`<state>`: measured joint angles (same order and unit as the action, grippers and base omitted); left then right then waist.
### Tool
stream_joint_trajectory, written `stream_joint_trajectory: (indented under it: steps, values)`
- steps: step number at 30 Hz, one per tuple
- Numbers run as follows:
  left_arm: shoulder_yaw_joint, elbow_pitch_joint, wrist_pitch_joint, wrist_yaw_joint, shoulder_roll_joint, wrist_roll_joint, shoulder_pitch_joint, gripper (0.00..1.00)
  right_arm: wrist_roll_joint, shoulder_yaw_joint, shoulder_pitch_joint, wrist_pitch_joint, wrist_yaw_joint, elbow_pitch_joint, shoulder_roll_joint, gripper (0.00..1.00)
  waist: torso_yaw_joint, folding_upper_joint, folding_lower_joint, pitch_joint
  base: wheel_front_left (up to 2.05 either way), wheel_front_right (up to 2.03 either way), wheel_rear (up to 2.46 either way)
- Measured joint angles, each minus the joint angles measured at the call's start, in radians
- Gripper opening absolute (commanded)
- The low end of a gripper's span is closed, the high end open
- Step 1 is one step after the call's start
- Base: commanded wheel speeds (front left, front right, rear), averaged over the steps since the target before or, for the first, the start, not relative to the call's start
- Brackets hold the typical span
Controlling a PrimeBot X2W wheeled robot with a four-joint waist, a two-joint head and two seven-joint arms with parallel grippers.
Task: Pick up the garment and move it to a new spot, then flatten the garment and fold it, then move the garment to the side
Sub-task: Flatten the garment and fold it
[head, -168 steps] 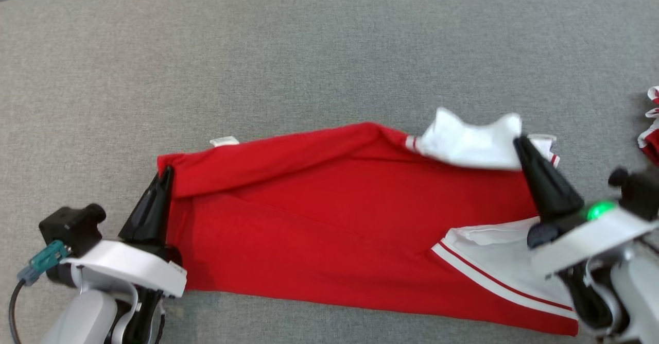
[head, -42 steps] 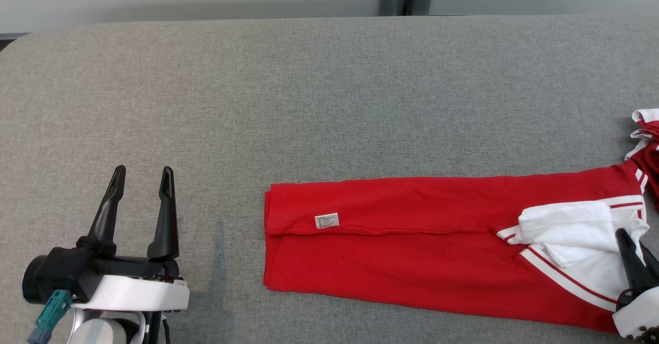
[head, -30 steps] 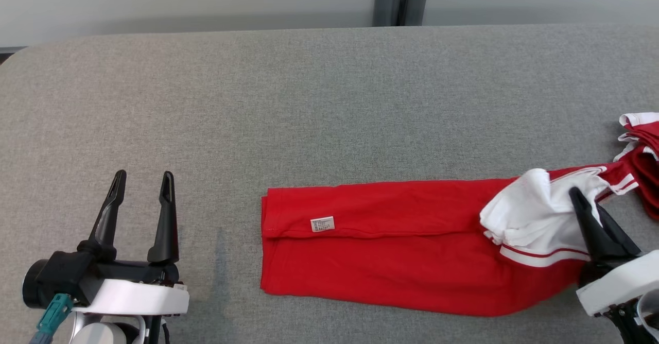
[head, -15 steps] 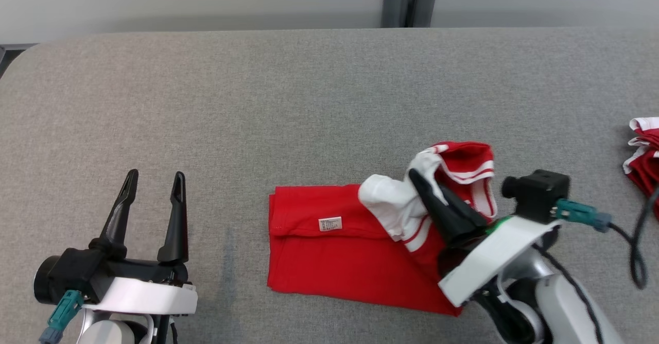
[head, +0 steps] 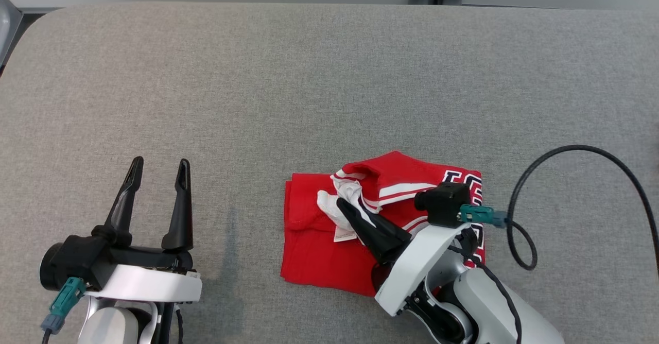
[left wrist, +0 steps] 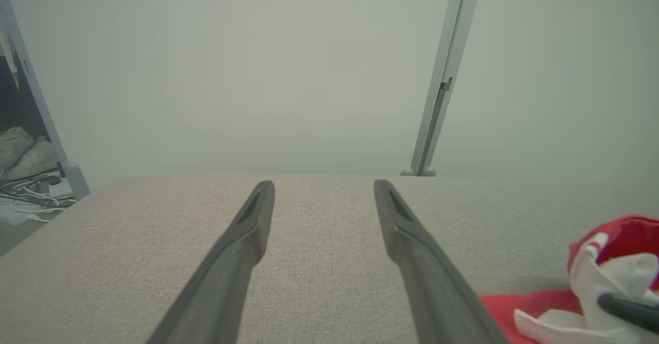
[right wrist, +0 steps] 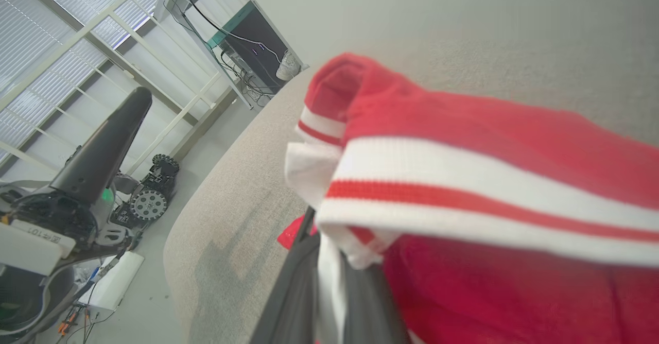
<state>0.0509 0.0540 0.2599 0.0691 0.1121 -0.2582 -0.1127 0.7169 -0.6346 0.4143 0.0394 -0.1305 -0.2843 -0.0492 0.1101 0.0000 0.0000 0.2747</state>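
Now right gripper (head: 344, 205) clamps the garment (head: 314, 254) by its white end, held over its left edge; left gripper (head: 158, 165) sits wide open, well apart.

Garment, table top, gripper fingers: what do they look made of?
Garment: soft matte knit, probably jersey, red with white striped trim; it bunches limply in the shut right gripper.
Table top: grey fabric covering, matte, finely flecked weave.
Left gripper fingers: dark, smooth, semi-matte; moulded plastic or rubber, cannot tell which.
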Motion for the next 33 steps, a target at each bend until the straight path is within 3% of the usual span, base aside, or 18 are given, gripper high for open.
stream_joint_trajectory:
  steps: [4,5,6,7,14,19,27,33]
  values:
    - [-0.007,0.006,0.0,0.002,-0.002,0.0,-0.005,1.0,0.032,-0.053,0.041,-0.042,0.0,-0.069,0.0,0.0,0.002,0.0,0.0,0.009,0.0,0.0,0.0]
    - [-0.008,0.007,0.0,0.005,-0.003,0.0,-0.007,1.0,0.035,-0.063,0.05,-0.057,0.0,-0.081,0.001,0.19,0.001,0.0,0.0,0.01,0.0,0.0,0.0]
    - [-0.01,0.009,0.0,0.005,-0.003,0.0,-0.01,1.0,0.042,-0.074,0.059,-0.07,0.0,-0.087,0.0,0.46,0.0,0.0,0.0,0.01,0.0,0.0,0.0]
    - [-0.012,0.011,0.0,0.008,-0.004,0.0,-0.013,1.0,0.049,-0.09,0.068,-0.078,0.0,-0.09,-0.001,1.0,-0.001,0.0,0.0,0.009,0.0,0.0,0.0]
    - [-0.025,0.019,0.0,0.014,-0.014,0.006,-0.014,1.0,0.022,-0.175,0.101,-0.126,0.0,-0.052,0.001,1.0,-0.014,0.0,0.0,-0.007,0.0,0.0,0.0]
    - [-0.035,0.02,0.0,0.018,-0.021,0.011,-0.01,1.0,-0.044,-0.137,0.089,-0.173,0.0,0.031,0.001,1.0,-0.024,0.0,0.0,-0.024,0.0,0.0,0.0]
    - [-0.055,0.018,0.0,0.019,-0.026,0.021,0.005,1.0,-0.167,0.106,-0.029,-0.218,0.0,0.219,-0.011,1.0,-0.039,0.0,0.0,-0.042,0.0,0.0,0.0]
    - [-0.069,0.018,0.0,0.019,-0.028,0.028,0.009,1.0,-0.266,0.35,-0.139,-0.171,0.0,0.309,-0.015,1.0,-0.048,0.0,0.0,-0.054,0.0,0.0,0.0]
